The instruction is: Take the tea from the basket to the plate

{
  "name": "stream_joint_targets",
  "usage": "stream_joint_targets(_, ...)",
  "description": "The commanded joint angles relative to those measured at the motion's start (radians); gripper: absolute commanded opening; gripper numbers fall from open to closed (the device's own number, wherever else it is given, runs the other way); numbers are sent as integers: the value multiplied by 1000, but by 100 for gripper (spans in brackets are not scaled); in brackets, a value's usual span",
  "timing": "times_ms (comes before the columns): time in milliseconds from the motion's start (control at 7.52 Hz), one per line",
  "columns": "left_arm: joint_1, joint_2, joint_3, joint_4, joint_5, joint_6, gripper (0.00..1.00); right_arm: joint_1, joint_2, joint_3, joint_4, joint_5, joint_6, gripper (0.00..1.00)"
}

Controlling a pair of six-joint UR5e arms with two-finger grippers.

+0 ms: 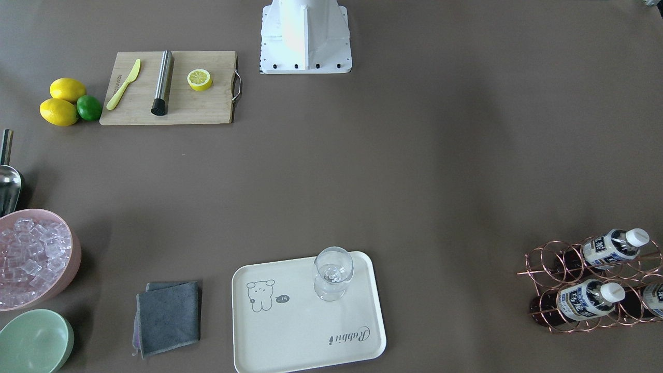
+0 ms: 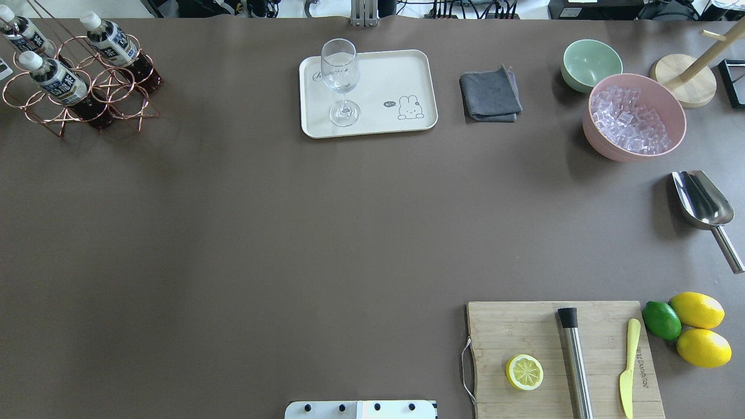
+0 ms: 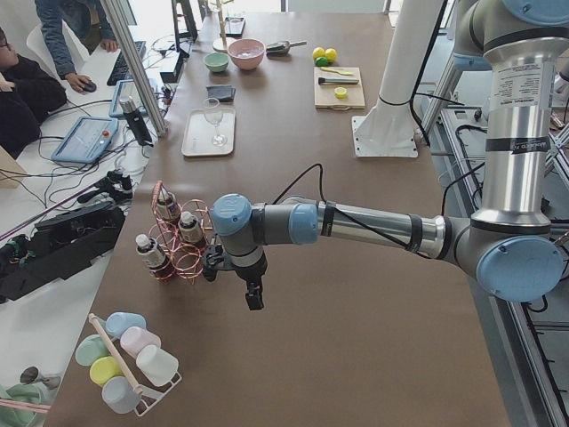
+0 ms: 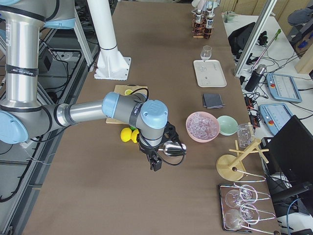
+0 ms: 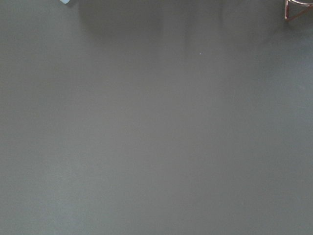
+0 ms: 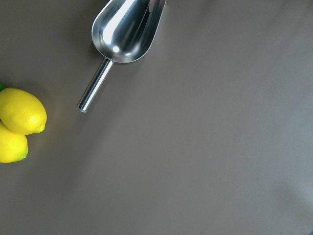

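Three tea bottles lie in the copper wire basket at the table's far left corner, also in the overhead view. The cream plate holds a clear glass and no bottle. My left gripper shows only in the exterior left view, hanging above the table beside the basket; I cannot tell whether it is open or shut. My right gripper shows only in the exterior right view, near the lemons, far from the basket; I cannot tell its state either.
A grey cloth, a green bowl and a pink bowl of ice stand right of the plate. A metal scoop, lemons and a lime, and a cutting board with knife, steel rod and lemon half lie on the right.
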Motion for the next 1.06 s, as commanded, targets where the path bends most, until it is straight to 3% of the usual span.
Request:
stream_joint_targets(0, 1, 16, -5, -2, -1, 0, 98, -1, 0, -1, -1, 0, -1, 100)
stream_joint_targets(931, 0, -4, 1, 6, -35, 0, 98, -4, 3, -6, -1, 5, -1, 100)
